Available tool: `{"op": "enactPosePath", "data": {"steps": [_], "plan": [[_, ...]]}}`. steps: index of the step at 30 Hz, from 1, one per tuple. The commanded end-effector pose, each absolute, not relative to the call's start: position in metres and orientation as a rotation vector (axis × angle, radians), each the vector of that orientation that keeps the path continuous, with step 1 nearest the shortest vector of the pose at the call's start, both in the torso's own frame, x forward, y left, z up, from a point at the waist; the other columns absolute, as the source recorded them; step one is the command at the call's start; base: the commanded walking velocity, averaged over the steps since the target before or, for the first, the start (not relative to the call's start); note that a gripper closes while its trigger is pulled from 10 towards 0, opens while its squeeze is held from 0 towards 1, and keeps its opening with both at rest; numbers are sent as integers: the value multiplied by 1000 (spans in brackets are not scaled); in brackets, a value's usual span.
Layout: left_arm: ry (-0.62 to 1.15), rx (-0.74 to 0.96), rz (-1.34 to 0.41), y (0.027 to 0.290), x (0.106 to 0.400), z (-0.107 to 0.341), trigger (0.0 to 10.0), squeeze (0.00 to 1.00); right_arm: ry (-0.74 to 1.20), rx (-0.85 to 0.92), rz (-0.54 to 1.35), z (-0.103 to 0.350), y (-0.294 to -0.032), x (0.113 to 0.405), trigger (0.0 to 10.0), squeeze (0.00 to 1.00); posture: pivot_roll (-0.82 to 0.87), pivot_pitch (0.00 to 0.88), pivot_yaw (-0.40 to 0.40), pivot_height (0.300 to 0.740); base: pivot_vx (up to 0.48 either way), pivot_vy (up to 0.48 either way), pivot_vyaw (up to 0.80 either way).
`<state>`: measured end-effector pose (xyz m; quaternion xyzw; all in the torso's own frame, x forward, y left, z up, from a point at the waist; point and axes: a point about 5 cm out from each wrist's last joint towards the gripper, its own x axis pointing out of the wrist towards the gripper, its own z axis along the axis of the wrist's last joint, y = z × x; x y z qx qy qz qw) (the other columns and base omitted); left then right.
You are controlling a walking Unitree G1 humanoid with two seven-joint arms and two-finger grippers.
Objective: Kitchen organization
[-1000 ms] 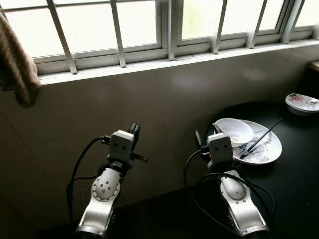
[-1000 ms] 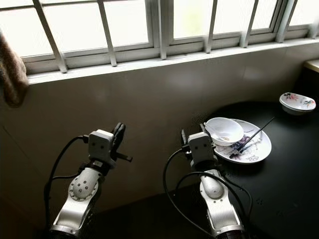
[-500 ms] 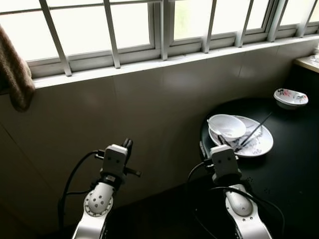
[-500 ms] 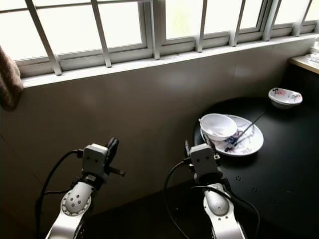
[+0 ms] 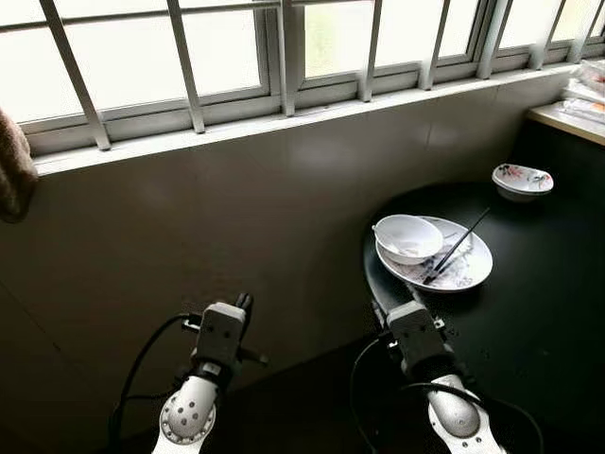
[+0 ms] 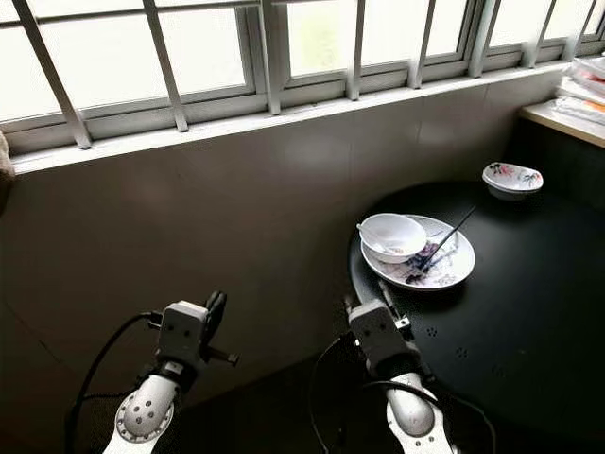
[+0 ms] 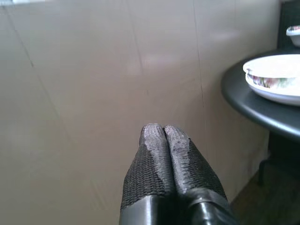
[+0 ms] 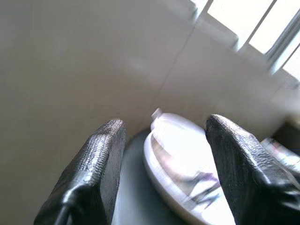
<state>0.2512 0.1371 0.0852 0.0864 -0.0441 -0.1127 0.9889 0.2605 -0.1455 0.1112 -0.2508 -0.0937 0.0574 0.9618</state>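
Note:
A round black table [image 5: 529, 322] stands at the right against the wall. On it lies a patterned plate [image 5: 465, 274] carrying a white bowl [image 5: 408, 236] and dark chopsticks [image 5: 458, 246] that lean across the plate's rim. A small flowered bowl [image 5: 522, 178] sits farther back on the table. My right gripper [image 8: 165, 122] is open, just short of the table's near edge, with the plate [image 8: 187, 187] and bowl ahead between its fingers. Off to the left, away from the table, my left gripper [image 7: 163, 129] is shut on nothing and faces the tiled wall.
A barred window [image 5: 227, 47] with a sill runs above the beige tiled wall [image 5: 189, 208]. A brown cloth [image 5: 11, 180] hangs at the far left. A light counter [image 5: 577, 109] with stacked items is at the far right. The floor below is dark.
The whole picture has shifted: the camera turned right and more of the table shows. Both arms sit lower in the picture. The dishes have not moved on the table.

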Motion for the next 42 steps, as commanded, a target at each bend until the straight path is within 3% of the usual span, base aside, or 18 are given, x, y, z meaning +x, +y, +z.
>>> {"op": "enactPosePath", "data": {"steps": [1,20,25,32,42], "plan": [[-95,178,-209,141,254,89,10000,0,-296,-535,66,131,-147,264,10000,0,-124,0,52,740,0,0,0],[-127,165,-207,139,259,96,10000,0,-303,-489,-23,134,-153,270,10000,0,-125,0,52,740,231,0,0],[-133,163,-210,138,260,97,10000,0,-323,-504,-37,138,-153,270,10000,0,-125,0,53,740,252,0,-614],[-138,156,-218,137,260,98,10000,0,-314,-484,-38,138,-153,273,10000,0,-125,0,55,740,0,0,-686],[-143,145,-218,136,261,97,10000,0,-253,-433,-113,136,-164,282,10000,0,-123,0,54,740,0,0,-43]]}}
